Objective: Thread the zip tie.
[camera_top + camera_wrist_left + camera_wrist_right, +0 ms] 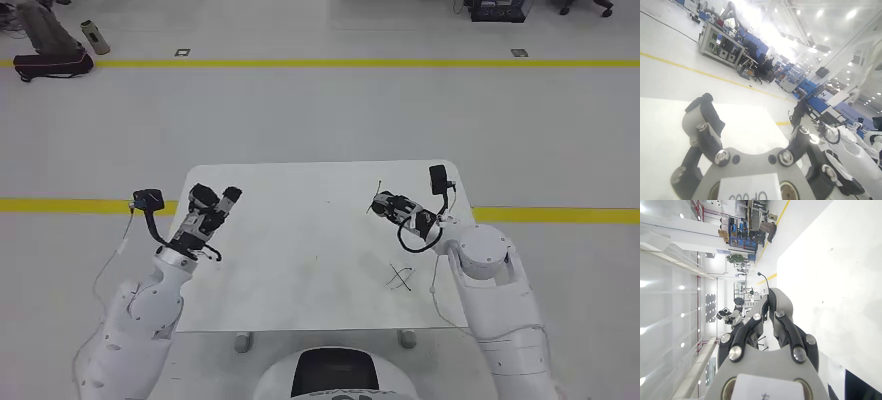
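Note:
A thin black zip tie sticks out from between the fingertips of my right gripper, which is shut on it; its small head is at the free end. From above, this gripper hangs over the right part of the white table, with the zip tie pointing toward the far edge. My left gripper is over the table's left edge, open with nothing between its fingers. A second black zip tie lies in a crossed loop on the table near the right arm.
The table's middle is bare white surface. Yellow floor lines run behind and beside the table. In the left wrist view the other arm shows across the table.

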Robot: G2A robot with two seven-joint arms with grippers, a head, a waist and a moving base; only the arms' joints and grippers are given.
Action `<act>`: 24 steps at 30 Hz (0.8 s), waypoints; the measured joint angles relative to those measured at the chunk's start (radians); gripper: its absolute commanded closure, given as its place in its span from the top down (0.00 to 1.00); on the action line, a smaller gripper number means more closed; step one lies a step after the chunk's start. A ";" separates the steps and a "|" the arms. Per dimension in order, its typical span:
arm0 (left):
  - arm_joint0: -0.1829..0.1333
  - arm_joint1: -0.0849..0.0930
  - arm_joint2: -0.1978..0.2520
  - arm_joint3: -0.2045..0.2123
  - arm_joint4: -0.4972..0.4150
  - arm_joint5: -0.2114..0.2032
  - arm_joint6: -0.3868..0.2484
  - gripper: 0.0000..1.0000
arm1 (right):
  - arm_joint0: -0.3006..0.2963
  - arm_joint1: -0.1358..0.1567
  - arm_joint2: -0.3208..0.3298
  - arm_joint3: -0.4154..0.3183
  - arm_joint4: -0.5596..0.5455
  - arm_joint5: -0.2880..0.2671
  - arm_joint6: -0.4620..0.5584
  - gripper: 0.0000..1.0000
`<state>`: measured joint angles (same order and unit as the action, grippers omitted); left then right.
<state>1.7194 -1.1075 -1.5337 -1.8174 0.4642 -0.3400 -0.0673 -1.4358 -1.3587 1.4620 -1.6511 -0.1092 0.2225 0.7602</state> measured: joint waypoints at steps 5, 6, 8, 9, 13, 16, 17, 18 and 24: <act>-0.008 0.002 0.007 -0.014 0.016 0.000 -0.011 1.00 | -0.004 -0.001 -0.012 0.000 0.009 0.002 -0.019 0.00; -0.015 0.005 0.015 -0.031 0.045 0.000 -0.018 1.00 | -0.004 -0.001 -0.017 -0.001 0.015 0.008 -0.030 0.00; -0.027 0.014 0.047 -0.068 0.167 0.000 -0.017 1.00 | 0.001 -0.003 -0.030 -0.002 0.033 0.033 -0.060 0.00; -0.031 0.019 0.061 -0.076 0.225 0.000 -0.009 1.00 | 0.004 -0.004 -0.035 -0.003 0.043 0.043 -0.072 0.00; -0.053 0.052 0.131 -0.087 0.467 0.000 0.048 1.00 | 0.015 -0.007 -0.061 -0.006 0.080 0.083 -0.105 0.00; -0.077 0.085 0.187 -0.071 0.638 0.000 0.124 1.00 | 0.022 -0.008 -0.078 -0.010 0.099 0.112 -0.115 0.00; -0.087 0.099 0.209 -0.061 0.694 0.000 0.158 1.00 | 0.023 -0.008 -0.083 -0.010 0.106 0.118 -0.117 0.00; -0.095 0.110 0.226 -0.053 0.729 0.000 0.185 1.00 | 0.023 -0.008 -0.086 -0.008 0.112 0.118 -0.118 0.00; -0.129 0.152 0.275 -0.004 0.823 0.000 0.333 1.00 | 0.024 -0.005 -0.092 0.007 0.137 0.117 -0.127 0.00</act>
<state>1.5903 -0.9552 -1.2588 -1.8215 1.2874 -0.3400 0.2659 -1.4116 -1.3638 1.3699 -1.6442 0.0275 0.3400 0.6329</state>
